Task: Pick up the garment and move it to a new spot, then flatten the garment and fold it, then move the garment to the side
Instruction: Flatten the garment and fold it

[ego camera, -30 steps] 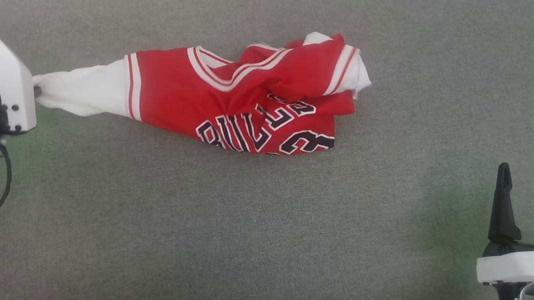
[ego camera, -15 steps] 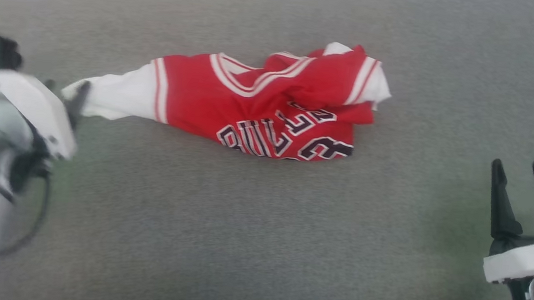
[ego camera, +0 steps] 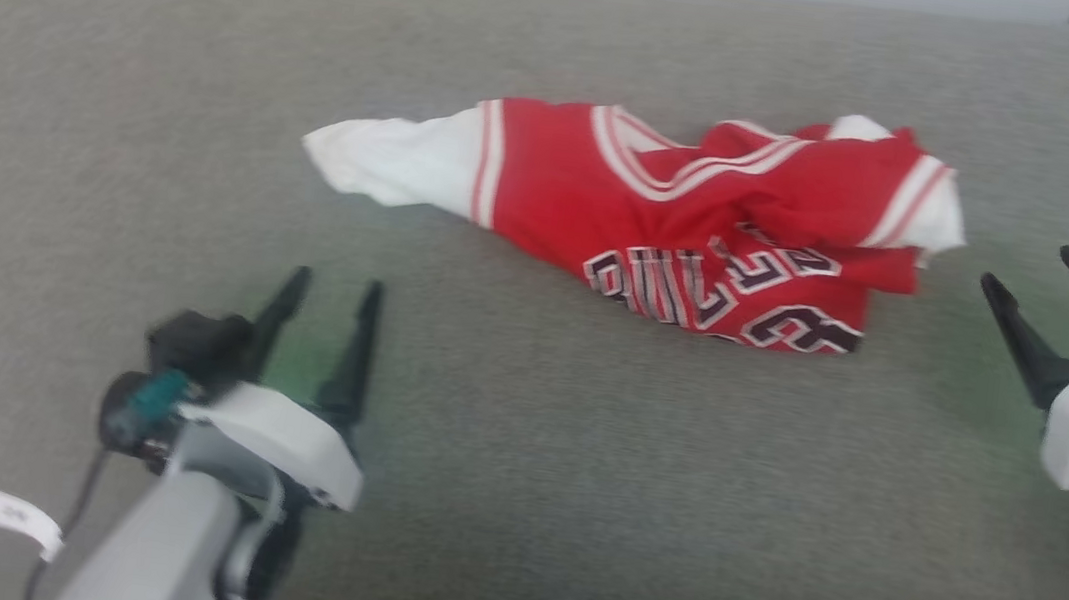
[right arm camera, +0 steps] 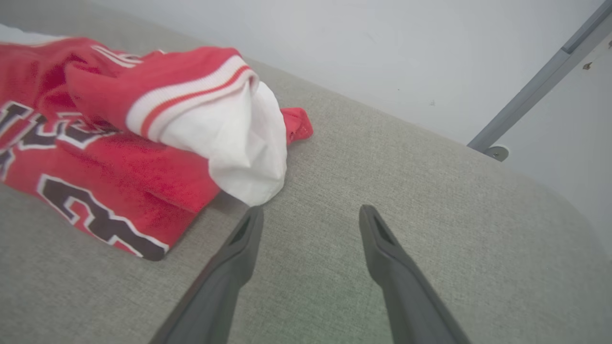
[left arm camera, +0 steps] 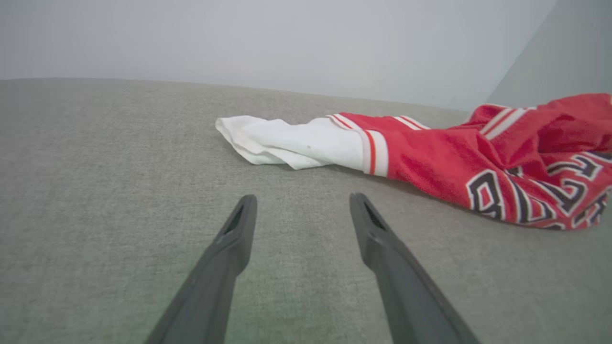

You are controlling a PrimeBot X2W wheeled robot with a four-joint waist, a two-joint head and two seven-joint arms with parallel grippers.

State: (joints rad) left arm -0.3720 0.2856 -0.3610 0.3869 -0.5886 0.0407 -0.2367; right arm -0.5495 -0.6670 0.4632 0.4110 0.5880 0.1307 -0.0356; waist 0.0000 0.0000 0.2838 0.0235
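I am holding my left gripper (ego camera: 336,282) spread and empty over the grey cloth-covered table (ego camera: 571,506), and its fingers are pointing toward the garment (ego camera: 705,219) without touching it. My left wrist view is showing what the head view is blurring: the jersey's white sleeve (left arm camera: 287,143) is lying flat and creased ahead of the fingertips, with bare cloth between.

My right gripper (ego camera: 1029,268) is also standing spread and gripping nothing. In the right wrist view its one fingertip is sitting just beside the other white sleeve (right arm camera: 239,138), which is bunching over the red body; I cannot tell whether they are touching.

The garment is lying crumpled toward the table's far side, with its lettering facing up. Open cloth is stretching across the near side. Behind, the table's far edge is meeting a pale wall (left arm camera: 287,38), and a grey metal bar (right arm camera: 540,86) is slanting up past the rounded far corner.
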